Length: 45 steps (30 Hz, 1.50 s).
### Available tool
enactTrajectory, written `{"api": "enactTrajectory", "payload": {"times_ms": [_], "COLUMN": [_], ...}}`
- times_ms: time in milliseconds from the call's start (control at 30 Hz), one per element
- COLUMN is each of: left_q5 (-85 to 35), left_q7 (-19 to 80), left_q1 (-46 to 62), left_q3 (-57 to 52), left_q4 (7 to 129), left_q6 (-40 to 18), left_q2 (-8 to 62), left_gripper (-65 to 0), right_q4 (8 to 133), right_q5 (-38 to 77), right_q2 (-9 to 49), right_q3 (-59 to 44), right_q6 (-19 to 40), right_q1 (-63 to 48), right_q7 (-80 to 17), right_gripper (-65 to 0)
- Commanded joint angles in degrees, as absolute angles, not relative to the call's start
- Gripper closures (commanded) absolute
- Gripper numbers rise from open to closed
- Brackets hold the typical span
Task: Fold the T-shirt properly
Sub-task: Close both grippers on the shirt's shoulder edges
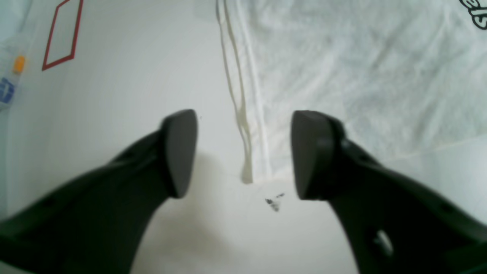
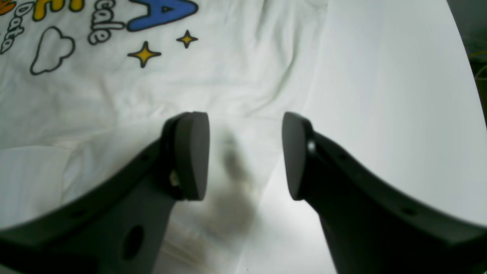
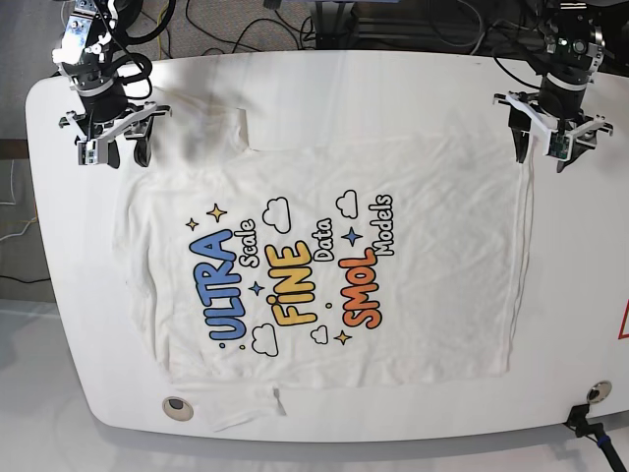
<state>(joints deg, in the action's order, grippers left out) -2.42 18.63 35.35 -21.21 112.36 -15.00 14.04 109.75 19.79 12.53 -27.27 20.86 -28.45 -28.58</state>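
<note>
White surface, rounded corners, carries the T-shirt spread flat, print up, long axis side to side. Print reads "ULTRA Scale FINE Data SMOL Models". At the far edge both pincers hang released: left pincer over the hem corner, right pincer over the sleeve edge.

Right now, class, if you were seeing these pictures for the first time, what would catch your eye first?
The T-shirt lies spread flat, print up, across the white table, its blue, yellow and orange lettering in the middle. At the far corners, the right gripper and left gripper hover open over the shirt's edges.
</note>
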Motion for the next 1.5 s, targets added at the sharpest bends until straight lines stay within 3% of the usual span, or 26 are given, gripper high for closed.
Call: {"api": "enactTrajectory", "payload": {"times_ms": [0,633,967,1200,1467], "left_q5": [-2.76,-3.78,-4.56,-5.51,-19.6], "left_q7": [17.25,16.61,17.26,18.12,23.17], "left_q1": [34.92,33.83,33.75,33.45,28.73], "left_q3": [-20.56,-13.98,-13.85,-13.77,-20.06], "left_q4": [111.64,108.53,108.2,107.76,103.28], "left_q6": [-14.38,-15.38,-15.41,-14.76,-13.89], "left_q2": [14.83,16.63,17.76,17.7,17.04], "left_gripper": [-41.7,-44.6,-44.1,-43.9,-43.4], "right_q4": [110.49,99.09,92.31,91.18,91.08], "right_q5": [20.79,20.21,20.79,20.03,20.62], "right_q2": [13.11,13.19,13.23,12.77,12.15], "right_q3": [-27.31,-27.31,-27.61,-27.86,-27.64], "right_q6": [20.85,20.34,25.41,25.71,26.13], "right_q1": [-28.45,-22.63,-22.2,-22.2,-22.44], "right_q7": [-27.02,-28.05,-29.36,-31.72,-30.8], "right_gripper": [-29.5,-30.2,-30.1,-30.0,-29.5]}}
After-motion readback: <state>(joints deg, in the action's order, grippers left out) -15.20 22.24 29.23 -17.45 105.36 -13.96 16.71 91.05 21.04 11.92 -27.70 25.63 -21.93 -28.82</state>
